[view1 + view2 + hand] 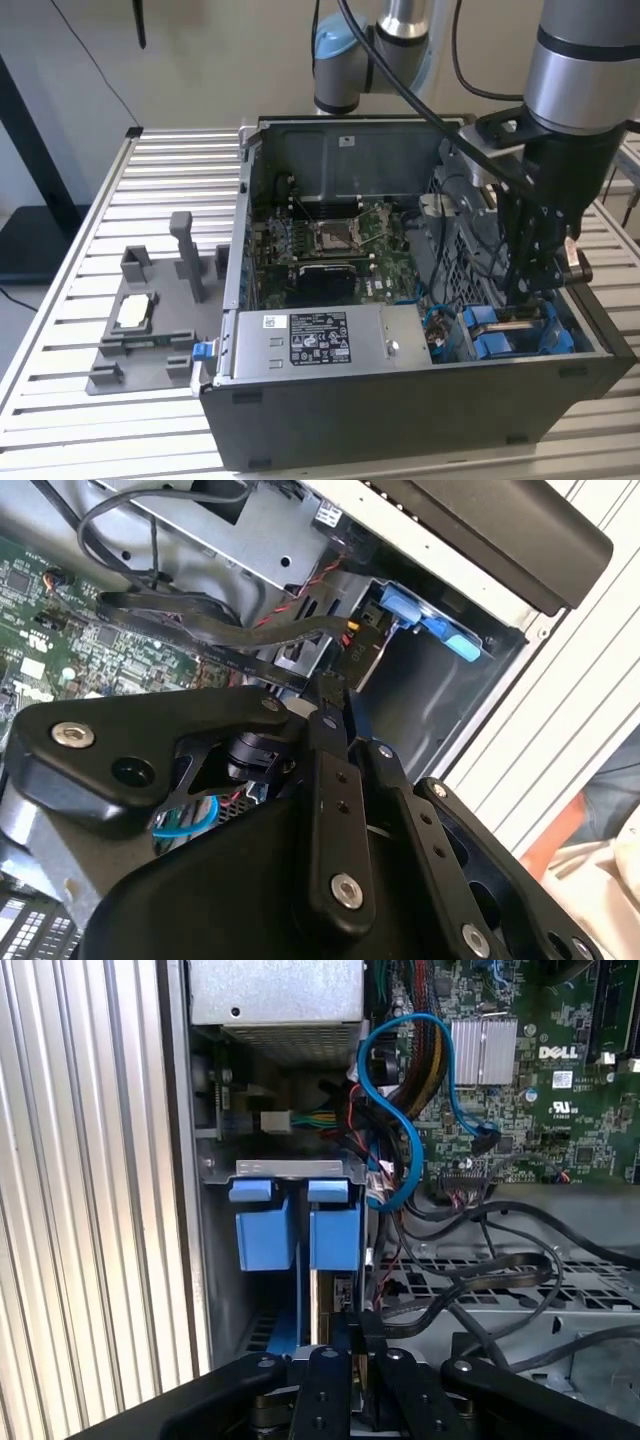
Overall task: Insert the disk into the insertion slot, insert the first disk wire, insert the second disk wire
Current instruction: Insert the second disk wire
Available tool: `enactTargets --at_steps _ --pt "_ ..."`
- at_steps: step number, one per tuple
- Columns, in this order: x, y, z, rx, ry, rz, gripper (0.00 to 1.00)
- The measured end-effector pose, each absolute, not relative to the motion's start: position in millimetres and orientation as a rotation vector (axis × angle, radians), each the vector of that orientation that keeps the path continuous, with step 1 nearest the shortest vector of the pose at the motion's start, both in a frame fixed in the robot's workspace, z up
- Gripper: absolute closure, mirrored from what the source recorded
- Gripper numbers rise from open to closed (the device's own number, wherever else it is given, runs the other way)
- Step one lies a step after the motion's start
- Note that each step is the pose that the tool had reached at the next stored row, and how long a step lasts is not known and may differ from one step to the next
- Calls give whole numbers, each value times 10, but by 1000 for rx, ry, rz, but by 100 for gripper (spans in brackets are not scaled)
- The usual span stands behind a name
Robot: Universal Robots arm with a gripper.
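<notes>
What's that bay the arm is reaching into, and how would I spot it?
Find the open computer case on the slatted table. At its corner on the exterior view's right, past the grey power-supply box, sits the insertion slot. Its bright blue plastic tabs set it apart from the green motherboard.

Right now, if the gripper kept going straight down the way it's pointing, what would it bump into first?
Probably the insertion slot, the bay with blue plastic trim in the computer case. The gripper points down right above it in the exterior view, and the first wrist view shows the blue trim straight ahead of the fingertips. Depth is hard to judge.
</notes>
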State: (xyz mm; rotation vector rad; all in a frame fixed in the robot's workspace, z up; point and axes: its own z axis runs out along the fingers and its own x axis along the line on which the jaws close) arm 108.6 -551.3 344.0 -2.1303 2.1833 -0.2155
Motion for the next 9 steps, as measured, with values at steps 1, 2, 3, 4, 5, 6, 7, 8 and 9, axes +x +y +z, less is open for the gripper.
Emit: enactTargets --at_steps 1,2,3,4,5,6,7,8,9 --pt "1087 -5514 3434 -2128 2182 -215 84" --pt "1087 -5515 3429 -2128 2182 -214 84" --pt "1086 -5518 3427 -2128 2182 -214 84" --pt "1086 -5523 3426 -2127 2183 -214 84" --pt "1086 -5527 3424 -2127 2183 -214 84" --pt "1086 -5533 3424 -2127 2183 -214 84" --pt "1086 -5538 3423 -2127 2183 -214 84" --pt "1087 -5542 3422 -2127 2183 -214 84" --pt "1088 -5546 3421 -2127 2183 -214 84"
